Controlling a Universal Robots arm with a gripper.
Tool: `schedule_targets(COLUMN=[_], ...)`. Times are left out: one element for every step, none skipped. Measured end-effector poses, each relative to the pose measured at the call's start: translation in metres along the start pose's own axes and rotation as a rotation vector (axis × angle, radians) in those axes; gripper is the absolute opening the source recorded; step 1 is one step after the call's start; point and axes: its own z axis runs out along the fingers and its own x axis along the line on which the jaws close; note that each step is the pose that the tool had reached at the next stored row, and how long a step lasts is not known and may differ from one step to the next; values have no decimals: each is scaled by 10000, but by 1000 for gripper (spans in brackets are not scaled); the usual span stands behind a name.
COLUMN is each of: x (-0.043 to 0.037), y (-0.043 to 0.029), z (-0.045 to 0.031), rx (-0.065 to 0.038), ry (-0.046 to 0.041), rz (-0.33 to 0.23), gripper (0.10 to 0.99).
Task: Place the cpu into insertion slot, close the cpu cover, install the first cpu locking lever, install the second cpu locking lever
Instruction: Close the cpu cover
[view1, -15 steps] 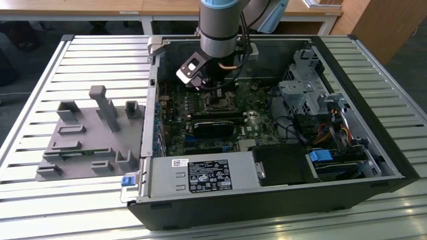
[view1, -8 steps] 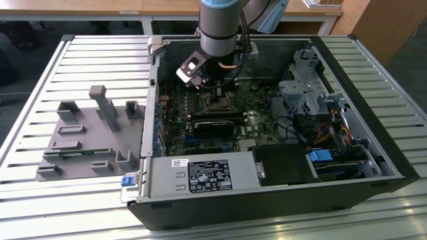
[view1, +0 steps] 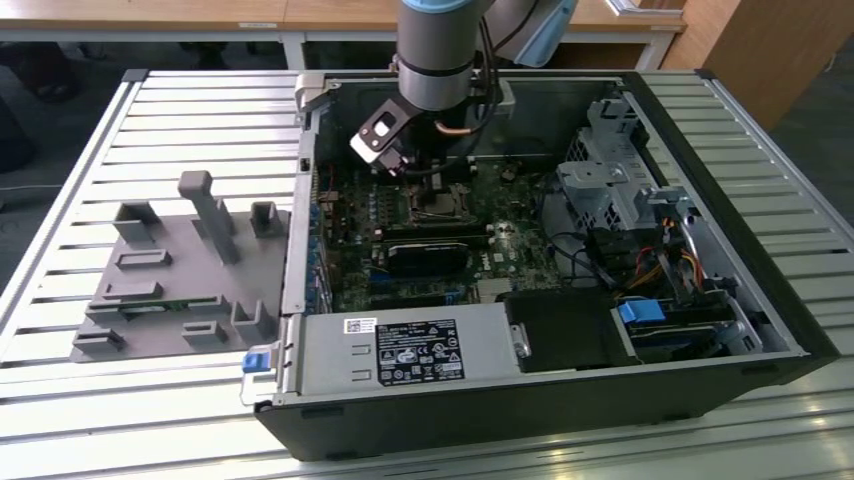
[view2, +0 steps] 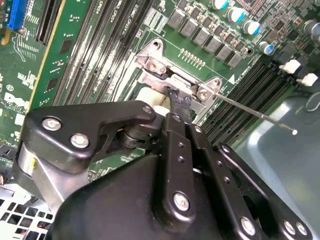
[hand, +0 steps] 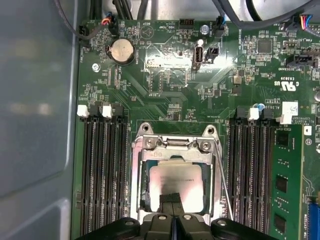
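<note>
- Claw (hand: 172, 199) is hanging right over the slot (view1: 435, 208) with its fingertips shut together and gripping nothing. The tips seem to be touching the near edge of what is lying in the slot.
- Cpu (hand: 175, 175) is sitting in the slot, its grey top showing through the window of the cover (hand: 140, 175). The cover is lying down around it.
- Lever (view2: 260, 116) is sticking out from the slot's corner as a thin bare rod with its end free, so I am judging that nothing is locking the cover yet.
- Risk one: the cover is probably being held down by the tips alone, so any sideways slip on the smooth metal could be letting it spring up from the slot.
- Risk two: I cannot tell whether the cpu is lying flush in the slot. If it is sitting askew, pressure through the cover could be bending contacts underneath.
- Risk three: the rod is thin and springy, and shut tips pushing it could be skidding off onto the board (hand: 170, 100) beside the slot.
- Risk four: the claw's bulky body is crowding the slot and could be snagging the rod.
</note>
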Motion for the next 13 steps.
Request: schedule_targets(x=[0,0,-1,-1,-2,-2,-2,-2,-2,-2,-2,-1,0], y=[-10,-16,-16,-16,-17,-17,-18,-18,-17,-17,-17,-17,-16], z=[3,8,13,18,22,23,25,25,26,27,26,23,16], rx=[-3,-4,-4,-4,-2,-1,-1,-1,-2,-2,-4,-6,-8], ry=[-2,-1,-2,-3,-5,-6,-6,-6,-5,-4,-2,1,3], rz=[0,0,0,-1,-1,-1,0,0,0,0,-1,0,0], gripper=[106,106,106,106,106,106,106,106,106,106,106,106,106])
